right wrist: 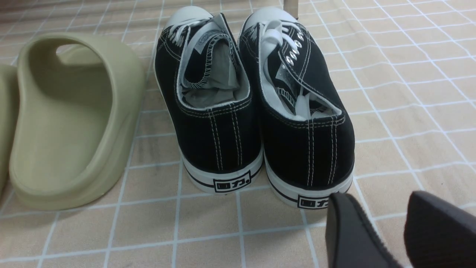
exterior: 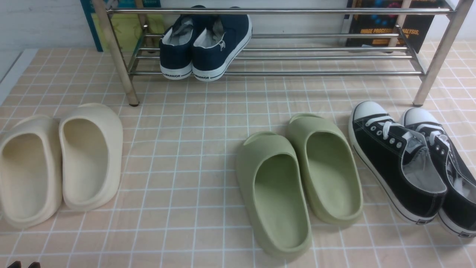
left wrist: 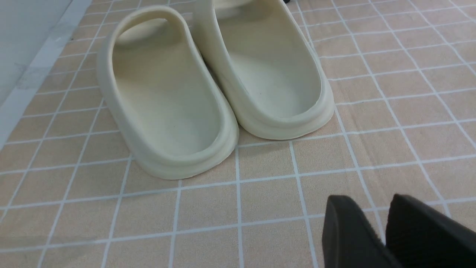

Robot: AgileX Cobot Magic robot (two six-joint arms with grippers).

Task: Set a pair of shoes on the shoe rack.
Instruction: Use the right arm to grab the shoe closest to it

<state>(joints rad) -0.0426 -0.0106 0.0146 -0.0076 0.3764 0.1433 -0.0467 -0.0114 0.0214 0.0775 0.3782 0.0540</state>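
The pair of shoes, two black canvas sneakers [exterior: 394,163] [exterior: 448,156] with white laces and toe caps, stands side by side on the tiled mat at the right, toes toward the shoe rack [exterior: 297,72]. The rack is a low frame of silver tubes across the back. In the right wrist view my right gripper [right wrist: 375,197] is open and empty, just behind the heel of the right-hand sneaker [right wrist: 305,123], with the other sneaker [right wrist: 212,111] beside it. My left gripper [left wrist: 368,201] hovers behind the cream slides, fingers slightly apart and holding nothing. Only its tips [exterior: 24,265] show in the front view.
Navy sneakers [exterior: 204,44] sit on the rack's lower shelf at its left end. Olive-green slides [exterior: 297,175] [right wrist: 70,119] lie close to the left of the black sneakers. Cream slides [exterior: 59,160] [left wrist: 208,89] lie at far left. Books [exterior: 386,26] lean behind the rack.
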